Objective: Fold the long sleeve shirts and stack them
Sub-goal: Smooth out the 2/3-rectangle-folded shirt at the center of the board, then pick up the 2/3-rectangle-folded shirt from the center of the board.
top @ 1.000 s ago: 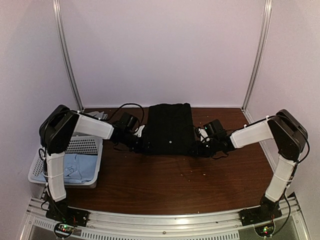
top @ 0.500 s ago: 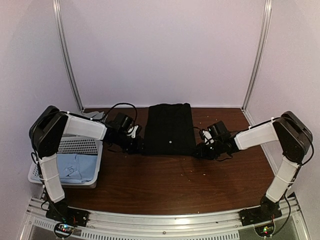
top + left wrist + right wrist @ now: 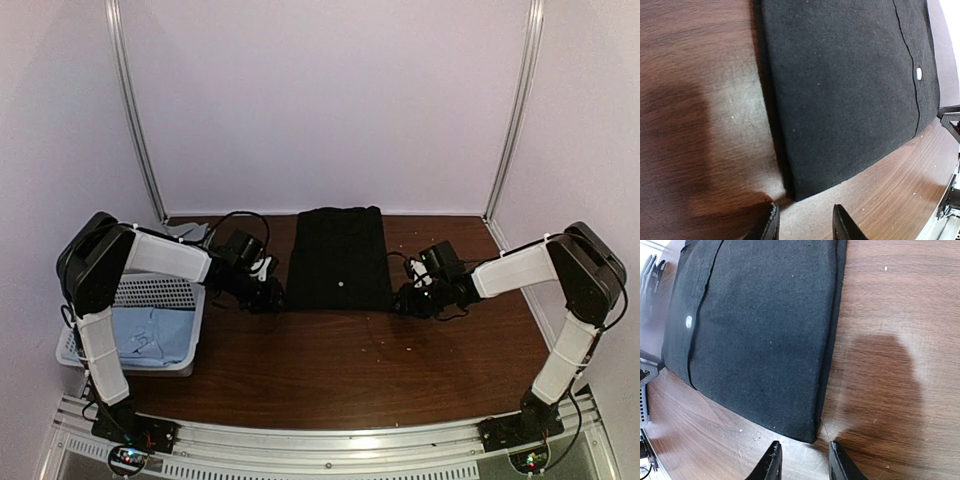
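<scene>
Black shirt (image 3: 338, 260) lies folded, long axis running front to back.

1. I see a dark brown wooden table (image 3: 350, 370) with a few pale specks (image 3: 408, 349) near its middle.
2. A white lattice basket (image 3: 165, 292) stands at its left side.
3. A metal rail (image 3: 330, 440) runs along the near edge.

wooden table (image 3: 350, 370) bears black shirt (image 3: 338, 258) and basket (image 3: 165, 292).
</scene>
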`<state>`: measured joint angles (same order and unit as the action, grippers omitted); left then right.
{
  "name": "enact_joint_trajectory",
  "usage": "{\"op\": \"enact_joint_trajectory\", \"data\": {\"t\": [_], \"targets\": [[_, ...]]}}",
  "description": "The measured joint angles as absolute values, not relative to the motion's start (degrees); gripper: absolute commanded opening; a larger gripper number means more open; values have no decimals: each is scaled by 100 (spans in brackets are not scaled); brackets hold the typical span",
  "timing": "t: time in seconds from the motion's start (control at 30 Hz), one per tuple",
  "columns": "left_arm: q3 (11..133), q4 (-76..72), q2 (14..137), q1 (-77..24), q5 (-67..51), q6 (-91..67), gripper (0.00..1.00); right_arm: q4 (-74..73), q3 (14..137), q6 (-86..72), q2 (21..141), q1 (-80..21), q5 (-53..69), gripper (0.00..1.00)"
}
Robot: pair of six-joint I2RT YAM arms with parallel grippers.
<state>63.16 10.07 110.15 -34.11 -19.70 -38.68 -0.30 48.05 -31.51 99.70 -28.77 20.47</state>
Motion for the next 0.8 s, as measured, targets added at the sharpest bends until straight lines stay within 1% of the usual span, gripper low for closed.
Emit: {"op": "enact_joint_trajectory", "data": {"t": [0.37,0.57,0.67,0.73,0.8], "targets": [[6302,895,11048,-3411,-1992,-3894,36,150,4807,-3151,10057,-2877,2128,26],[6401,805,11163,-3413,-2051,-3900,33,270,4807,-3177,10125,-2877,2202,23],[6471,760,11236,-3420,-2067,-3907,26,340,4807,-3188,10160,-2877,2228,21],[6508,757,11275,-3424,-2067,-3918,18,375,4807,-3194,10171,-2877,2237,19],[6528,757,11310,-3428,-2064,-3933,10,419,4807,-3197,10200,-2877,2259,15]]}}
